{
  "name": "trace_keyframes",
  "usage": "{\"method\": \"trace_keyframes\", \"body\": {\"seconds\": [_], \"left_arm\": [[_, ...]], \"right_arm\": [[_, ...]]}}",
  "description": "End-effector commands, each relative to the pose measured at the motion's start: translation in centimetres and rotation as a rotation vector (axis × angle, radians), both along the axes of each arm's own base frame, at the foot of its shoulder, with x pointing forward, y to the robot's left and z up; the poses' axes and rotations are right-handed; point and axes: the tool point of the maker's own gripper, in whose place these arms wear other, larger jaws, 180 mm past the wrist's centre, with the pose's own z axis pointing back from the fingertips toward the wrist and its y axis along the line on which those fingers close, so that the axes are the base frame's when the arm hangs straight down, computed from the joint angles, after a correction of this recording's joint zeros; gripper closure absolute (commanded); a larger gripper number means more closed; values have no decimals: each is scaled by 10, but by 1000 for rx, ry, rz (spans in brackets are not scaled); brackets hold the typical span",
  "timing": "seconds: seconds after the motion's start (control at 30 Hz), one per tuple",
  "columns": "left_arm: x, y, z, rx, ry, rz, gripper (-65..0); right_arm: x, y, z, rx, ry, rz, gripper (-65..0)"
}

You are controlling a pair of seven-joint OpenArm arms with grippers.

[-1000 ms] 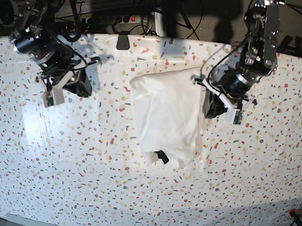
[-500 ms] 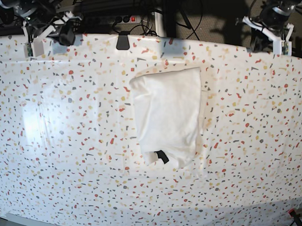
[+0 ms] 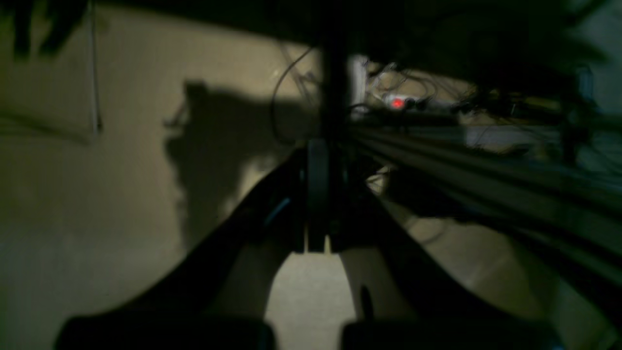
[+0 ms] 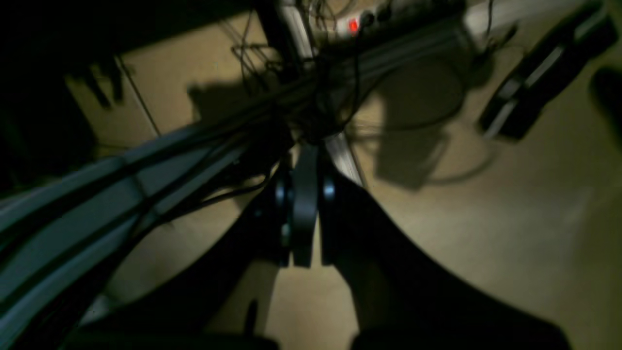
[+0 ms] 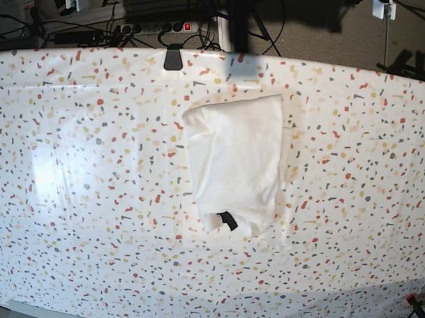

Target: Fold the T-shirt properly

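The T-shirt point(image 5: 235, 160) lies folded into a white upright rectangle in the middle of the speckled table point(image 5: 95, 205), plain side up, with a small black tag point(image 5: 228, 220) showing at its lower edge. Neither gripper touches it. My left gripper point(image 3: 318, 194) is shut and empty in the left wrist view, over dim floor behind the table. My right gripper point(image 4: 304, 204) is likewise shut and empty, above cables and a frame rail. In the base view only a scrap of the left arm point(image 5: 383, 2) shows at the top right corner.
A black clip point(image 5: 172, 57) sits on the table's back edge. Behind it lie a power strip with a red light point(image 5: 187, 26) and tangled cables. The same red light point(image 3: 397, 102) shows in the left wrist view.
Both arms have lifted away from the shirt's sides and drawn back past the table's far edge, almost out of the base view. The shirt has not moved.
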Motion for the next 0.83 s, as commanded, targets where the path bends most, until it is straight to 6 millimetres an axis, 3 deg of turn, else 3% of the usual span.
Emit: {"method": "trace_keyframes", "body": {"seconds": [0.0,0.2,0.33,0.47,0.57,0.7,0.8], "left_arm": [[-5,3,-7,-14,4,25,0],[-43,5,-78,-103,141,149,0],[-68,-16,-118,-132,252,171,0],[-76,-36,-142,-142,292,173,0],[-73,-58,-153,-186,314,199,0],[-69,-87,-163,-215,353,149,0],[-62,-89,-170,-185,370,164,0]], "right_arm": [[-1,-6,-6,-3,-4,-5,0],[-19,-30,-57,57,118,-41,0],[-26,-60,-85,14,183,-30,0],[-32,-77,-108,-34,220,7,0],[-33,-73,-124,-33,233,77,0],[-33,-42,-140,27,292,222,0],[-34,-29,-150,-2,343,307,0]]}}
